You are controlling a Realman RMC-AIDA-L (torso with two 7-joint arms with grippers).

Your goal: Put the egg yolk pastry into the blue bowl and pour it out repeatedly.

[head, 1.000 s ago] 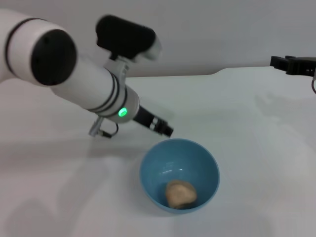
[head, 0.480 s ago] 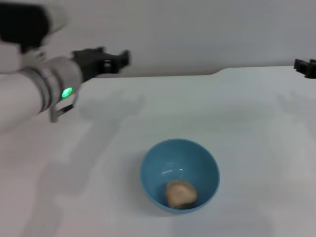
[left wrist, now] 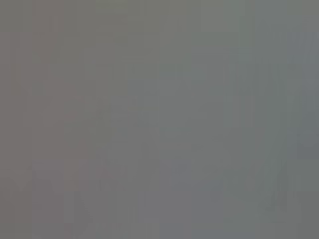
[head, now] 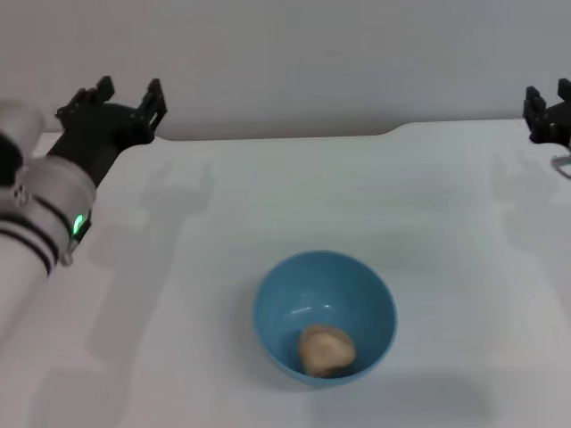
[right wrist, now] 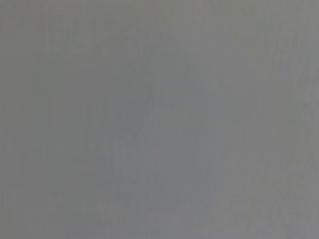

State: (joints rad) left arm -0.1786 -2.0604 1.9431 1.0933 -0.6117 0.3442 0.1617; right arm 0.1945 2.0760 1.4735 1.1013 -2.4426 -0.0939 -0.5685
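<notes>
Light-blue and glossy, the blue bowl [head: 324, 316] stands upright nearest to you on the white table [head: 428, 223], in the near middle of the head view. Inside it, the egg yolk pastry [head: 326, 349] lies on the bowl's floor, toward the near wall: a beige, slightly lumpy ball, touched by no gripper.

Look farther out and to the left: you find the left gripper [head: 125, 96] at the table's far left corner, well apart from the bowl. Its black fingers [head: 153, 96] stand spread with a clear gap between them and hold nothing; a green light shows on the white forearm behind them.

At the far right edge, the right gripper [head: 550, 102] hangs over the table's far right corner, also well apart from the bowl. Two dark prongs show with a gap between them, empty.

Both wrist views give you only a plain grey field.
</notes>
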